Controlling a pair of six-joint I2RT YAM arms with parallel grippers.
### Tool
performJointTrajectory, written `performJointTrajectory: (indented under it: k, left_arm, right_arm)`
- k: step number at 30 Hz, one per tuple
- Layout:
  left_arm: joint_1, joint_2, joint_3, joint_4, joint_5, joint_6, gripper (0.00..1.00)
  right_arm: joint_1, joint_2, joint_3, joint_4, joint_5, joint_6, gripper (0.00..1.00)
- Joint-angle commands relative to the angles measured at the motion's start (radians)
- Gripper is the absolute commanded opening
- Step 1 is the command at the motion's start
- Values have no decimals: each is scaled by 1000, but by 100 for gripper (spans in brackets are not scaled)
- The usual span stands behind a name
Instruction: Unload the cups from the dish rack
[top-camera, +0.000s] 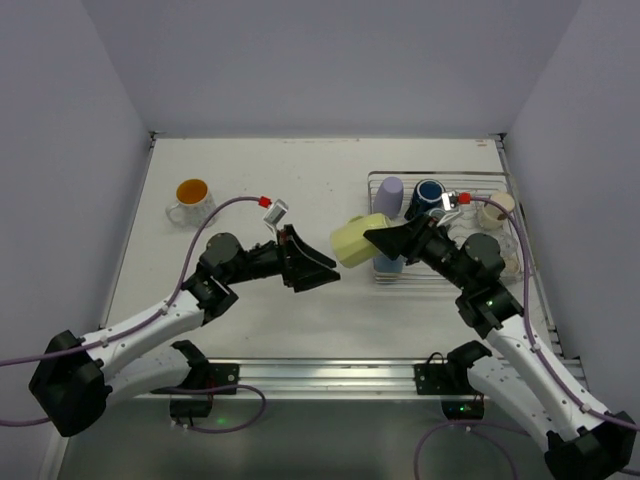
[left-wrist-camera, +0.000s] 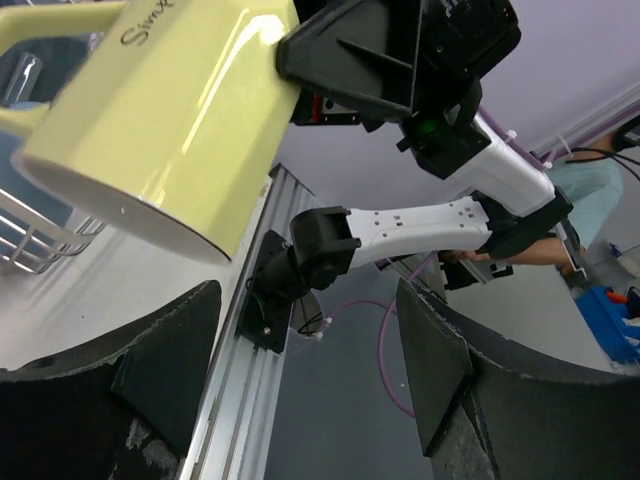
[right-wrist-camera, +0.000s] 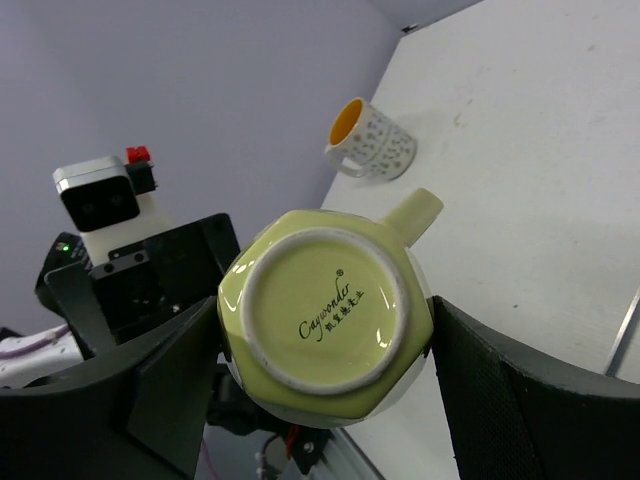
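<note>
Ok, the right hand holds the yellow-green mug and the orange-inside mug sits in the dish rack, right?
No: the orange-inside mug sits on the table, outside the dish rack, per the top view. The right hand does hold the yellow-green mug.

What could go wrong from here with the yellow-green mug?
1. The right gripper holds the yellow-green mug in mid-air by its glossy sides; it may slip and drop.
2. The left gripper is open, with the mug not yet between its fingers; closing now could miss or knock it.
</note>
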Motion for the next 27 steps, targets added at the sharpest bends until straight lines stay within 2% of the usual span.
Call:
performJointTrajectory:
  k: [1, 7, 11, 13, 16, 17, 18, 19, 21, 23, 25, 27]
  left_arm:
    - [-19, 17, 51, 136, -67, -28, 74]
    - [-37, 69, 61, 231, -102, -44, 68]
    - [-51, 95, 64, 265, -137, -41, 58]
    - [-54, 97, 64, 288, -157, -42, 49]
    - [-57, 82, 59, 308, -205, -38, 28]
    - [-57, 66, 58, 306, -222, -21, 14]
    - [-57, 56, 55, 300, -263, -13, 5]
    - [-57, 28, 53, 264, -278, -4, 0]
    - [-56, -6, 56, 210, -341, 57, 0]
    - [-56, -73, 70, 79, -396, 105, 0]
    - [-57, -137, 84, -8, -498, 177, 0]
    - [-54, -168, 107, -167, -628, 249, 0]
  right_arm:
    - [29, -5, 11, 323, -109, 118, 24]
    - [62, 18, -54, 413, -109, 172, 24]
    - [77, 41, -82, 490, -112, 212, 24]
    - [94, 52, -93, 495, -94, 212, 24]
    - [101, 69, -104, 510, -80, 215, 25]
    - [103, 76, -105, 515, -81, 218, 26]
    - [108, 82, -108, 518, -83, 216, 31]
    - [108, 93, -111, 519, -81, 215, 53]
    - [108, 98, -116, 510, -68, 198, 77]
    - [108, 89, -114, 441, -42, 161, 99]
    - [109, 75, -114, 392, 7, 138, 99]
    - [108, 53, -125, 349, 41, 107, 99]
